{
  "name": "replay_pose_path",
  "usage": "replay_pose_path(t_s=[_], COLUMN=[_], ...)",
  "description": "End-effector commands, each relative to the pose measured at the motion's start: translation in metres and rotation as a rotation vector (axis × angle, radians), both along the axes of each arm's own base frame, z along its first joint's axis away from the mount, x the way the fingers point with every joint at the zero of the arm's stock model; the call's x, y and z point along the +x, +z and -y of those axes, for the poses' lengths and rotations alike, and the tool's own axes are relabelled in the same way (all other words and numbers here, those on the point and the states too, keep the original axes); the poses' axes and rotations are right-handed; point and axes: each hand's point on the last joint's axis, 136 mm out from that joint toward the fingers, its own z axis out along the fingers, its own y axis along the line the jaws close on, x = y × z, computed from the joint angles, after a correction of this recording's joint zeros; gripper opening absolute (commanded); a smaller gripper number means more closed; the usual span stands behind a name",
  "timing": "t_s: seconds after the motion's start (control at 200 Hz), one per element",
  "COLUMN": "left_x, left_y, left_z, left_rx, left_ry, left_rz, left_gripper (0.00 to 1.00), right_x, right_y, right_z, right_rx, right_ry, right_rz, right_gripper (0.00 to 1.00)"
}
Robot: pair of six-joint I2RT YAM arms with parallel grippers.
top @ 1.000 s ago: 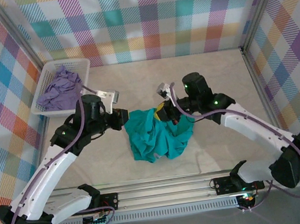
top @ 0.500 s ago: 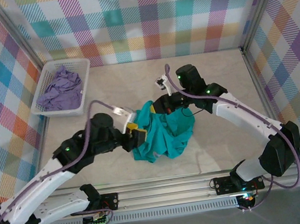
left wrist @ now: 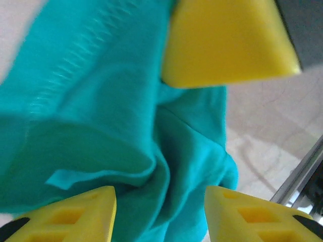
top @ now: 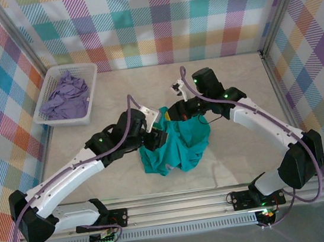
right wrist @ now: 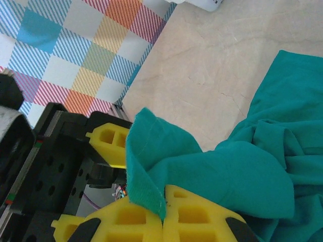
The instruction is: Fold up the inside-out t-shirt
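Note:
The inside-out t-shirt (top: 180, 147) is a crumpled teal heap at the middle of the table. My right gripper (top: 176, 112) is at its far edge, shut on a hemmed fold of the teal cloth (right wrist: 151, 166), which rises from between the yellow fingers (right wrist: 202, 217). At the heap's left side is my left gripper (top: 156, 138). In the left wrist view its gripper (left wrist: 159, 214) stands open, with loose folds of the t-shirt (left wrist: 101, 126) lying between the yellow pads (left wrist: 75, 214). The yellow block above is a finger of the right gripper (left wrist: 227, 43).
A white basket (top: 47, 88) at the back left holds a pale lavender garment (top: 66, 96). Checked walls close in the table (top: 240, 81) on three sides. A metal rail (top: 179, 205) with both arm bases runs along the near edge.
My left arm has swung right from beside the shirt onto its left side, and its jaws have opened. The right gripper has shifted a little toward the back, still holding the cloth.

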Motion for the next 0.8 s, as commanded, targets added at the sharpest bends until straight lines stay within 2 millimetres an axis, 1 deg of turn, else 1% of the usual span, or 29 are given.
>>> replay_pose_path(t_s=[0.0, 0.09, 0.235, 0.305, 0.465, 0.585, 0.8], left_x=[-0.002, -0.001, 0.004, 0.006, 0.006, 0.005, 0.001], left_y=[-0.001, -0.007, -0.011, -0.012, -0.015, -0.017, -0.015], left_z=[0.018, 0.022, 0.018, 0.013, 0.006, 0.004, 0.003], left_rx=[-0.069, -0.073, -0.058, -0.056, -0.092, -0.117, -0.158], left_ry=[-0.068, -0.082, -0.064, -0.052, -0.038, -0.038, -0.055], left_rz=[-0.058, -0.090, -0.099, -0.101, -0.135, -0.164, -0.188], left_gripper=[0.47, 0.40, 0.29, 0.27, 0.28, 0.33, 0.40], right_x=[-0.009, -0.009, -0.009, -0.009, -0.008, -0.007, -0.007], right_y=[0.013, 0.013, 0.014, 0.014, 0.013, 0.013, 0.013], right_z=[0.001, 0.002, 0.005, 0.007, 0.007, 0.007, 0.007], right_rx=[0.050, 0.051, 0.051, 0.050, 0.051, 0.052, 0.049], right_ry=[0.033, 0.032, 0.026, 0.022, 0.024, 0.024, 0.024], right_rz=[0.017, 0.016, 0.027, 0.028, 0.029, 0.032, 0.032], right_gripper=[0.00, 0.00, 0.00, 0.00, 0.00, 0.00, 0.00])
